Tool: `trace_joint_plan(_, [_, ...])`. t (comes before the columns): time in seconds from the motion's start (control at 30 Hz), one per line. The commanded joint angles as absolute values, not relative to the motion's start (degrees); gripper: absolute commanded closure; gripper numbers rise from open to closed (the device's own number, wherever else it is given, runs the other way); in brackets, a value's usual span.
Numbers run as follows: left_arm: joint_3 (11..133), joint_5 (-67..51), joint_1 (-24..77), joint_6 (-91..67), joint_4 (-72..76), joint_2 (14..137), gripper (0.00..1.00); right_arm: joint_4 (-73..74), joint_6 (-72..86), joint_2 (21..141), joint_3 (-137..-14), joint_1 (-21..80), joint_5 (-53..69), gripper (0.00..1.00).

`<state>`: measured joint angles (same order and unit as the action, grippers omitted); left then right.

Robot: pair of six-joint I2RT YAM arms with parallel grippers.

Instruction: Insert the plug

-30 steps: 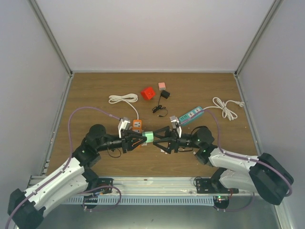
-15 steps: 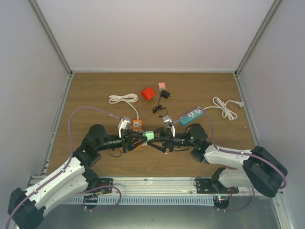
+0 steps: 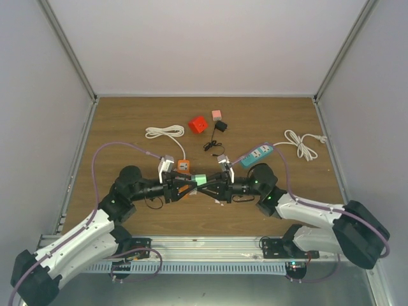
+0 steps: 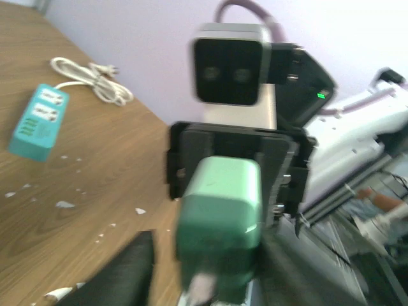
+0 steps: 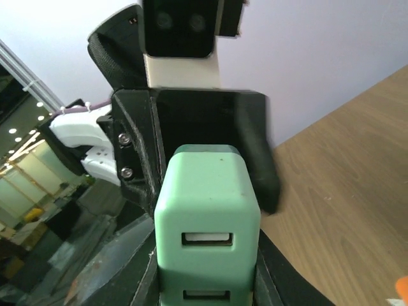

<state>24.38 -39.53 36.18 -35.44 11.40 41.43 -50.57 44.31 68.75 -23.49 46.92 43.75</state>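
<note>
The plug (image 3: 201,180), a mint-green USB charger block, hangs above the middle of the table between both grippers. My right gripper (image 3: 206,183) is shut on it; in the right wrist view its black fingers press both sides of the plug (image 5: 207,210), whose USB ports face the camera. My left gripper (image 3: 190,185) faces it from the other side with its jaws open. In the left wrist view the plug (image 4: 220,217) stands clear of the left finger (image 4: 124,274). The teal power strip (image 3: 257,153) lies on the table behind the right arm and also shows as a teal power strip (image 4: 38,121) in the left wrist view.
An orange block (image 3: 183,167) lies just behind the grippers. Further back are a red cube (image 3: 197,124), a small pink cube (image 3: 217,115), a black adapter with its cord (image 3: 220,126) and a coiled white cable (image 3: 163,132). The strip's white cord (image 3: 301,143) lies at the right.
The right gripper moved left and closed on the plug. The left gripper, which was holding it, has opened its jaws.
</note>
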Motion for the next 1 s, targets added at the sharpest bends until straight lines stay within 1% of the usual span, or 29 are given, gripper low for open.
trace_joint_plan(0.0, [23.59,-33.75,34.36,-34.17,8.74,42.41,0.24,-40.94,38.98,62.52,-26.76,44.6,39.99,1.0])
trace_joint_plan(0.03, [23.8,-32.56,34.12,-33.92,7.76,42.32,0.12,-37.1,37.82,60.97,-27.48,43.71,38.66,1.0])
trace_joint_plan(0.07, [24.12,-31.1,33.84,-33.74,6.28,42.24,0.05,-32.95,36.58,59.59,-28.52,42.69,36.91,1.0])
trace_joint_plan(0.1, [24.55,-29.33,33.57,-33.47,4.73,42.01,0.01,-28.23,35.74,58.3,-29.64,41.71,34.65,1.0])
trace_joint_plan(0.2, [25.64,-22.52,33.32,-33.2,-0.19,40.35,0.01,-14.95,36.11,56.75,-33.27,37.02,26.08,0.99])
trace_joint_plan(0.27, [25.44,-18.88,33.16,-33.22,-2.01,38.88,0.01,-6.59,38.19,58.3,-36.61,32.1,21.87,1.0])
trace_joint_plan(0.3, [25.28,-17.6,33.09,-33.03,-2.61,38.35,0.01,-2.13,38.75,60.07,-37.89,29.11,21.65,1.0])
trace_joint_plan(0.4, [25.03,-13.98,32.88,-32.29,-4.93,37.65,0.01,5.55,36.76,66.72,-42.65,21.18,22.94,1.0])
trace_joint_plan(0.53, [24.09,-7.1,32.62,-32.21,-8.46,36.75,0.01,9.95,35.36,70.51,-47.36,17.39,16.81,1.0])
trace_joint_plan(0.6, [23.53,-3.6,32.54,-32.41,-9.79,35.81,0.01,10.85,33.42,71.02,-50.08,17.32,13.41,1.0])
trace_joint_plan(0.73, [23.12,2.63,32.52,-33.05,-12.2,33.6,0.01,14.72,22.86,74.87,-57.22,20.37,15.73,0.99])
trace_joint_plan(0.77, [23.12,4.01,32.52,-33.3,-12.81,33.23,0.01,16.98,21.06,77.97,-60.02,22.5,14.92,0.99])
trace_joint_plan(0.83, [23.24,6.3,32.52,-33.9,-14.14,32.65,0.01,22.06,20.14,82.97,-66.28,28.61,8.08,1.0])
trace_joint_plan(0.9, [23.38,7.88,32.52,-34.53,-15.14,32.45,0.01,23.58,21.17,86.89,-69.22,34.93,2.01,1.0])
trace_joint_plan(0.97, [22.98,8.78,32.44,-35.02,-15.43,32.39,0.01,24.17,23.19,90.83,-72.0,38.58,1.56,1.0])
